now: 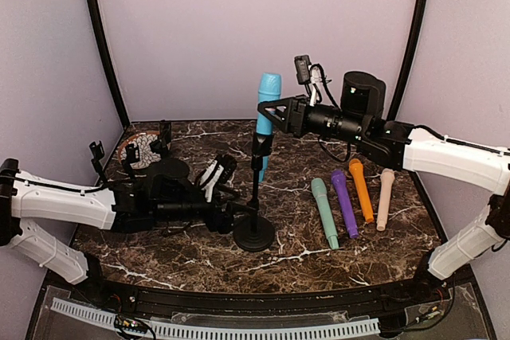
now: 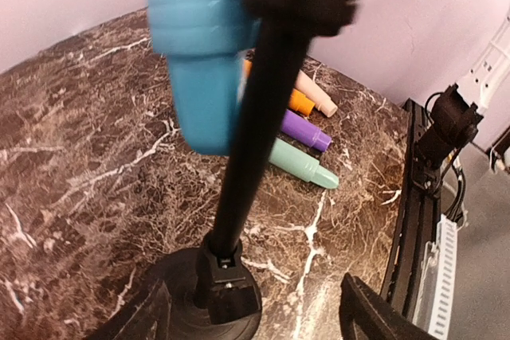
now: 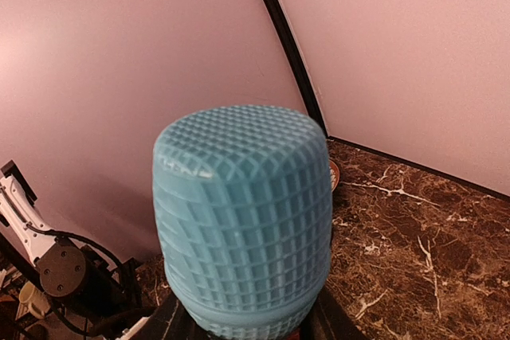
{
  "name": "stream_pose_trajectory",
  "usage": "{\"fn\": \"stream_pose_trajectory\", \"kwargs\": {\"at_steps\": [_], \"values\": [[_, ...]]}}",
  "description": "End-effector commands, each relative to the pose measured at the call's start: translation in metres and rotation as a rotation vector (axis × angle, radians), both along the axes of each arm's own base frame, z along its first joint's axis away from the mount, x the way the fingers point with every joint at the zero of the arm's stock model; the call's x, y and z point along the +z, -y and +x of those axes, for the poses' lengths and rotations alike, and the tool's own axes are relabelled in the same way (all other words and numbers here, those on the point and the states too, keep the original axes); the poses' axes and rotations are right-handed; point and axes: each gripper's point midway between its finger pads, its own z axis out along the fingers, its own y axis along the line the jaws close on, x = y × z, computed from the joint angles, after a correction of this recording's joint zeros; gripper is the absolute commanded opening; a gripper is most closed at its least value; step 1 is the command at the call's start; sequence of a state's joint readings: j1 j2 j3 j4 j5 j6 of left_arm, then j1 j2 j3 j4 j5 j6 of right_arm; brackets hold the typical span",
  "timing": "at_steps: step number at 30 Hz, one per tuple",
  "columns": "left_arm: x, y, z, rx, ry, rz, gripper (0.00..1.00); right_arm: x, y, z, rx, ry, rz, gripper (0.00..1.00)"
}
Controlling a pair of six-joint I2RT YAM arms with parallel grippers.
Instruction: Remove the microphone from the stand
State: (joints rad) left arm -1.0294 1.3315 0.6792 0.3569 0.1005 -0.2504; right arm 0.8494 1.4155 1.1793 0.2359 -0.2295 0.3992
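Blue microphone (image 3: 243, 220) within right claw (image 1: 268, 114)

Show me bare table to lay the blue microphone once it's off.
Free: the near strip of table from stand base to right edge, before the four loose microphones; also back centre behind the stand. Crowded: left of the stand, where the left gripper sits.

The microphone (image 3: 243, 220) is light blue, its head moulded in a fine grid pattern; stand (image 1: 255, 232) black. The table (image 1: 319, 264) is dark brown marble with white veining; wall (image 1: 239, 29) pale lilac. Four more: mint-green mic (image 1: 325, 212), purple mic (image 1: 344, 203), orange mic (image 1: 360, 190), pale beige mic (image 1: 385, 198).
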Motion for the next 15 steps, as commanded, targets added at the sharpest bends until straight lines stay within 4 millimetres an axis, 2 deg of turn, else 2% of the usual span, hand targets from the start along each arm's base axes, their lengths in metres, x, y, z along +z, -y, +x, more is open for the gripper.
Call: {"fn": "stream_pose_trajectory", "kwargs": {"at_steps": [1, 5, 11, 15], "values": [[0.020, -0.005, -0.003, -0.094, 0.183, 0.096, 0.76, 0.011, 0.006, -0.001, -0.022, 0.024, 0.015, 0.39], [0.013, -0.008, -0.003, -0.128, 0.224, 0.182, 0.73, 0.010, 0.006, -0.001, -0.021, 0.023, 0.014, 0.39], [0.004, -0.001, -0.007, -0.174, 0.200, 0.195, 0.73, 0.009, 0.006, -0.001, -0.022, 0.023, 0.012, 0.40], [-0.001, 0.000, 0.001, -0.133, 0.180, 0.216, 0.72, 0.009, 0.006, -0.001, -0.024, 0.022, 0.010, 0.40]]}}
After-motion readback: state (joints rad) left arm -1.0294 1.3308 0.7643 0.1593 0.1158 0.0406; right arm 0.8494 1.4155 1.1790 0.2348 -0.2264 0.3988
